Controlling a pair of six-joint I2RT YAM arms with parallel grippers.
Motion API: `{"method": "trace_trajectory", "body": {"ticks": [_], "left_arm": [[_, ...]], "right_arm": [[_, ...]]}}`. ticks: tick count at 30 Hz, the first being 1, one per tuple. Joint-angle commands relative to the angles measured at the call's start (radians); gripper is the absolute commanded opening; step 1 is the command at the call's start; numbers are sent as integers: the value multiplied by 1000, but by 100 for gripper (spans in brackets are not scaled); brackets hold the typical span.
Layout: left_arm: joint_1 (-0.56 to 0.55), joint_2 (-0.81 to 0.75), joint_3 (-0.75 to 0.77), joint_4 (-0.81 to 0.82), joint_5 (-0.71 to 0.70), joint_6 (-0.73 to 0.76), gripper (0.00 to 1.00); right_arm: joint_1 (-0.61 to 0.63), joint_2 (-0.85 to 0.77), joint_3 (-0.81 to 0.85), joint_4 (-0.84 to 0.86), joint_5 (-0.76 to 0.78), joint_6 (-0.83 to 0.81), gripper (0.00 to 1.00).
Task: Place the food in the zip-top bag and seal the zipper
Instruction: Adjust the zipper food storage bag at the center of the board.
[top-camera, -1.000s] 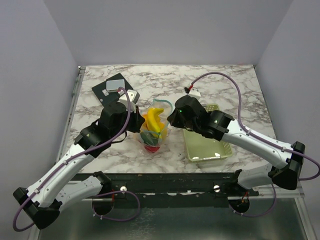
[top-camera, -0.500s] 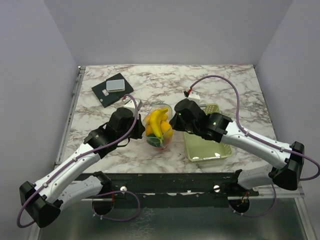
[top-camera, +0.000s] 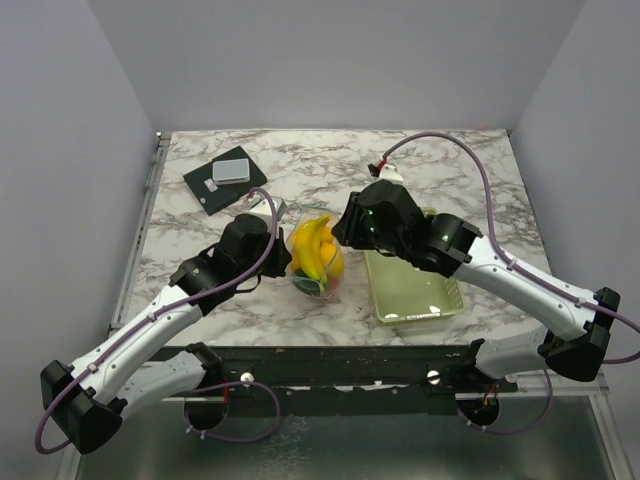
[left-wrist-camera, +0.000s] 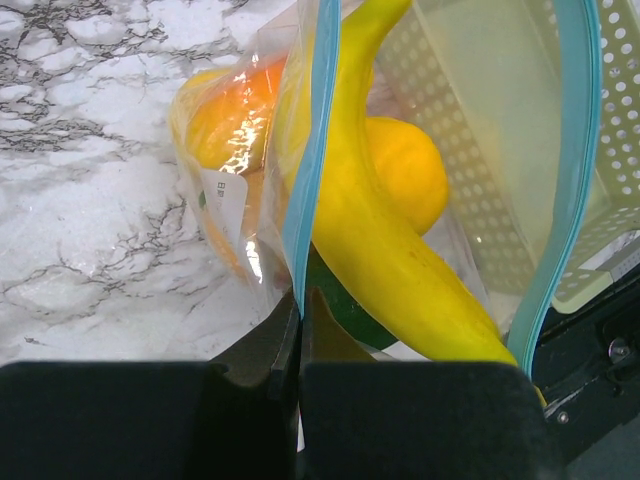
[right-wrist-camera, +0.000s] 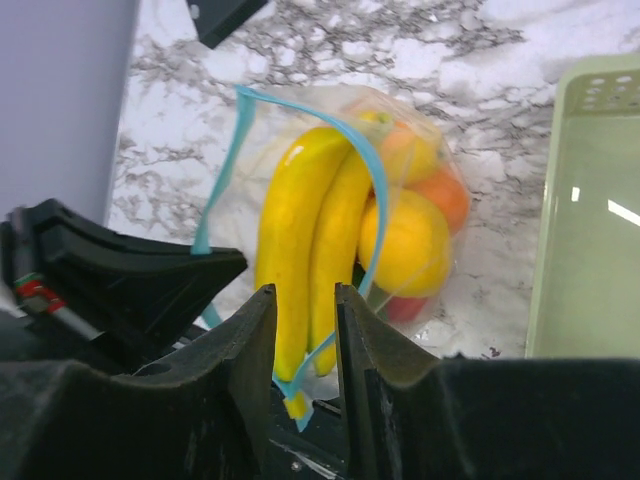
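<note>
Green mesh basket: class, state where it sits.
In the top view the green mesh basket lies right of centre, near the front edge of the table, just right of the zip-top bag.

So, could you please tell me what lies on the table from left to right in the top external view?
black board carrying a grey block → zip-top bag holding the food → pale green mesh basket

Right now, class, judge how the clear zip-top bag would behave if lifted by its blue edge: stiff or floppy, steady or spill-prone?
Probably floppy: the zip-top bag wrinkles and bulges around the food. Likely to sag under that load. The zipper gapes with bananas poking through, so tipping might spill them.
</note>
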Motion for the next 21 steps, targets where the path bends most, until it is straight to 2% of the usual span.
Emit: {"method": "trace_trajectory", "body": {"ticks": [1,7,11,21], "left_arm": [[4,13,27,12,25,-1,0],[3,15,43,12,30,0,0],[3,17,48,12,35,1,0],[3,17,62,10,44,4,0]], "right_arm": [[9,10,84,-37,-90,-61,36],[32,88,140,-28,-169,-94,36],[47,154,176,-65,-170,-110,36],[57,281,152,-86,-200,-125,31]]}}
